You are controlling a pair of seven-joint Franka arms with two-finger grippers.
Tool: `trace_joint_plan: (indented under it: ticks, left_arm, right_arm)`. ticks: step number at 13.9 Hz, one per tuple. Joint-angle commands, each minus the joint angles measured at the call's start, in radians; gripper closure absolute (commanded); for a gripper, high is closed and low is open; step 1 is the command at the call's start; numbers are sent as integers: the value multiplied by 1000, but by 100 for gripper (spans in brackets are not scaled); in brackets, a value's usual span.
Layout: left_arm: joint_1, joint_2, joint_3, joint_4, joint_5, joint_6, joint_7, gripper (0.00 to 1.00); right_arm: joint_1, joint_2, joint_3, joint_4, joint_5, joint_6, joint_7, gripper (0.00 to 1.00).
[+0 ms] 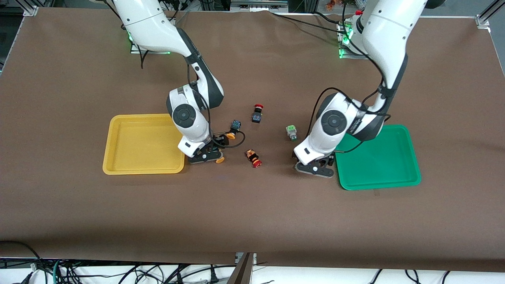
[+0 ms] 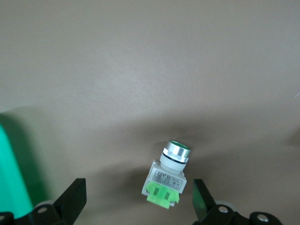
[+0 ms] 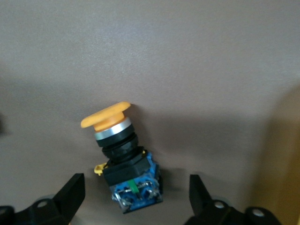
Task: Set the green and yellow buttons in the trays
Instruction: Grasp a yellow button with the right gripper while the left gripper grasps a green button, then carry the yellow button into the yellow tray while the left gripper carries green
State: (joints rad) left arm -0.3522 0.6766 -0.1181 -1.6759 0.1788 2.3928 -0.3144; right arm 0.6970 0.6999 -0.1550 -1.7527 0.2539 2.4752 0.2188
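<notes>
My right gripper [image 1: 206,157] is low over the table beside the yellow tray [image 1: 118,157]. In the right wrist view it [image 3: 136,190] is open around a yellow button [image 3: 123,159] lying on the table, without touching it; its orange cap [image 1: 219,159] peeks out by the hand. A second yellow button [image 1: 232,133] lies just farther from the front camera. My left gripper [image 1: 315,169] is low beside the green tray [image 1: 394,173]. In the left wrist view it [image 2: 138,197] is open around a green button [image 2: 168,177], hidden by the hand in the front view. Another green button [image 1: 292,132] lies nearby.
Two red-capped dark switches lie between the arms, one [image 1: 257,113] farther from the front camera and one [image 1: 253,157] nearer. The green tray's edge [image 2: 11,178] shows in the left wrist view, the yellow tray's edge [image 3: 286,159] in the right wrist view.
</notes>
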Motion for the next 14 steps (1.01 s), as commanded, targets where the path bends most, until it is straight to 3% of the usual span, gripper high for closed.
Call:
trace_joint_plan:
  ticks: [1,3,4,5,6,7,10,14]
  left_arm:
    - [-36,58,9,35,70,52,26,0]
    - [-39,81,9,25,70,83,23,0]
    - [-39,81,9,18,70,83,24,0]
    - [-37,83,9,18,70,82,24,4]
    - [-36,81,9,18,70,78,14,56]
    - [-36,81,9,18,68,75,14,90]
    - [-25,54,9,18,68,40,18,99]
    - [-5,-78,18,35,71,-186,37,100]
  right_arm:
    - [4,-14,-8,-19,19,15,-2,34]
    - [1,-25,-11,-14,21,-14,-9,76]
    - [1,-30,-14,-10,21,-36,-9,93]
    - [-2,-46,-18,-10,19,-54,-15,100]
    - [-5,-63,-26,-8,19,-82,-21,100]
    - [-7,-85,-46,-8,19,-120,-27,100]
    - [-8,-140,-150,-17,19,-255,-226,100]
    - [-13,-204,-306,-161,21,-256,-510,100]
